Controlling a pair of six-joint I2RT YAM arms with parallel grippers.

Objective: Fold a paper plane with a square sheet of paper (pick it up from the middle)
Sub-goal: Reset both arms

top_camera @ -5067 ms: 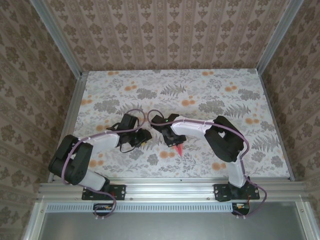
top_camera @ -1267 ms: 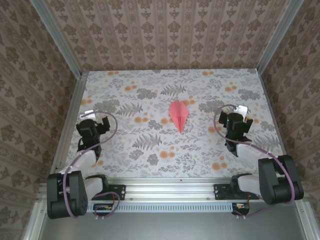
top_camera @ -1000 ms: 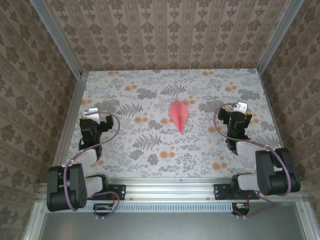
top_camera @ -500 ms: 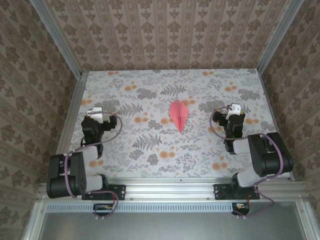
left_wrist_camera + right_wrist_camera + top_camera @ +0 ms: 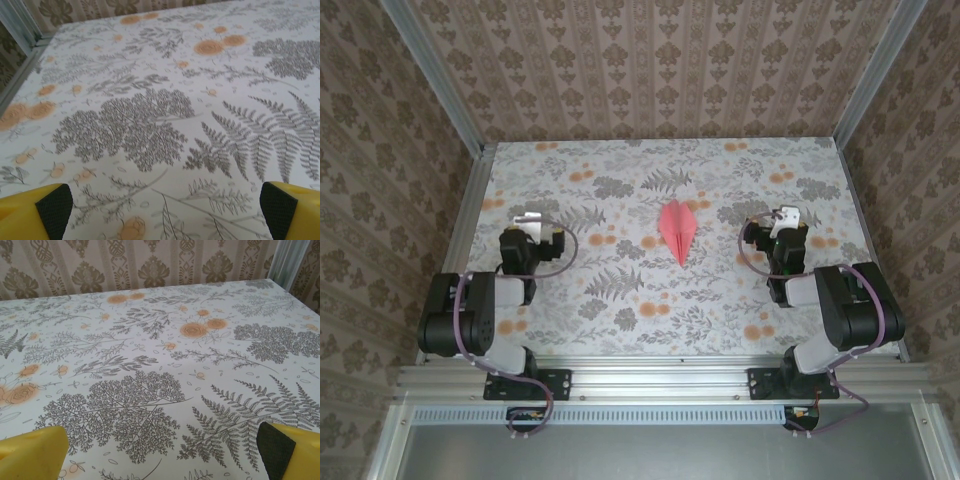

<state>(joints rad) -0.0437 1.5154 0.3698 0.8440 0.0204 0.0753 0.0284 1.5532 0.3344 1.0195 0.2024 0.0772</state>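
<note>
Lying mid-table: a pink-red paper plane, a narrow folded dart with a centre crease, flat on the surface with its long point toward the arm bases.
Plane position: between the two grippers, well apart from each, somewhat nearer the right one; no finger touches it.
Table: a pale tabletop printed with grey ferns and orange flowers, edged by aluminium rails.
Left gripper: low over the left side of the table, aimed toward the far wall. In the wrist view its yellow fingers with black pads stand at the two bottom corners, spread wide, with bare printed surface between them.
Right gripper: low over the right side, likewise aimed away from the bases. In its wrist view the yellow fingers sit at opposite corners, jaws fully apart, over fern print.
Arms: both folded back close to their bases at the near edge.
Surround: brown patterned wallpaper panels on three sides.
</note>
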